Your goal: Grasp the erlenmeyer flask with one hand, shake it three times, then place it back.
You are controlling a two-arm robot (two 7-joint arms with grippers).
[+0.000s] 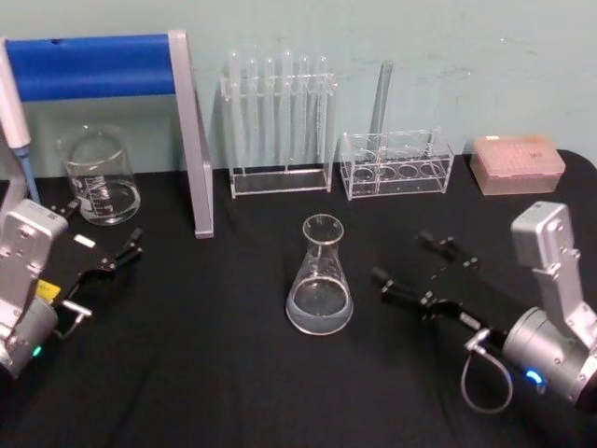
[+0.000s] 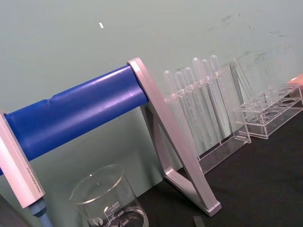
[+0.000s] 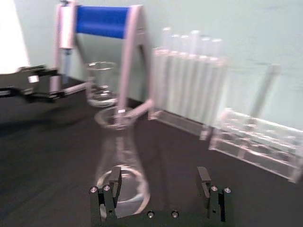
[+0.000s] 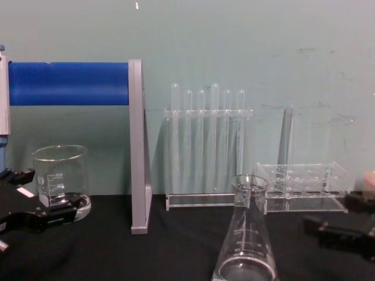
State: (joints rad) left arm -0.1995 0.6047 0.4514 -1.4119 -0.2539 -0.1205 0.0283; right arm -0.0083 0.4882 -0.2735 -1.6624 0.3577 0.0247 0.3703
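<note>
The flask (image 1: 320,276) stands upright on the black tabletop (image 1: 233,373), in front of the tube rack (image 1: 280,126), with a little clear liquid pooled in its wide base. My right gripper (image 1: 422,265) sits just to the flask's right, not touching it, fingers spread apart and pointed at the glass. From my right wrist the flask (image 3: 120,161) lines up nearer one finger than the other, so I judge I need to centre on it before closing. I'd take it at the neck or upper cone, where the glass is narrow enough to fit between my fingers. My left gripper (image 1: 104,250) rests idle and released, well left of the flask, beside the beaker (image 1: 99,175).
</note>
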